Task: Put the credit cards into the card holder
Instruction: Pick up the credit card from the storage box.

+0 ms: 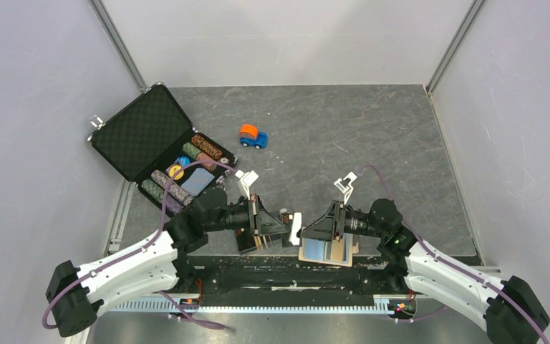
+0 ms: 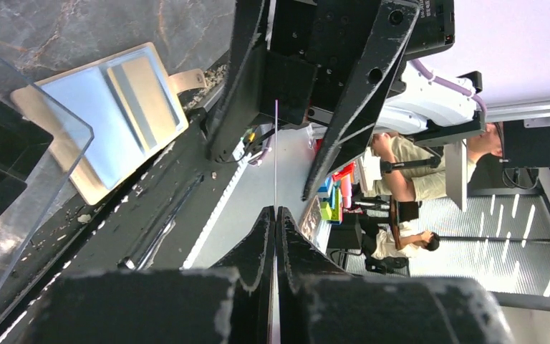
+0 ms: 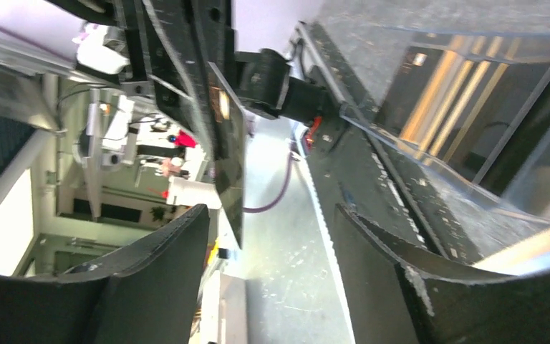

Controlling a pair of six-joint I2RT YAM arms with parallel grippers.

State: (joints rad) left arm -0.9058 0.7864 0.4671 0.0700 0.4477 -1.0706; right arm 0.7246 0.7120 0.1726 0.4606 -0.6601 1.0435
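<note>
My left gripper (image 1: 287, 227) is shut on a thin dark credit card (image 3: 230, 154) and holds it upright above the table's near edge. In the left wrist view (image 2: 276, 209) this card (image 2: 276, 147) shows edge-on as a thin line. My right gripper (image 1: 308, 231) faces it, open and empty, with the card just beyond its fingertips in the right wrist view (image 3: 271, 215). The beige card holder (image 1: 346, 252) lies open on the table under the right gripper. A light blue lining (image 1: 318, 249) lies in it, also seen in the left wrist view (image 2: 89, 93) inside the holder (image 2: 57, 154).
A clear plastic box (image 1: 248, 241) with a dark base stands under my left gripper, left of the holder. An open black chip case (image 1: 143, 132) with chips and a blue deck lies at the far left. A small orange and blue toy car (image 1: 253, 135) sits mid-table.
</note>
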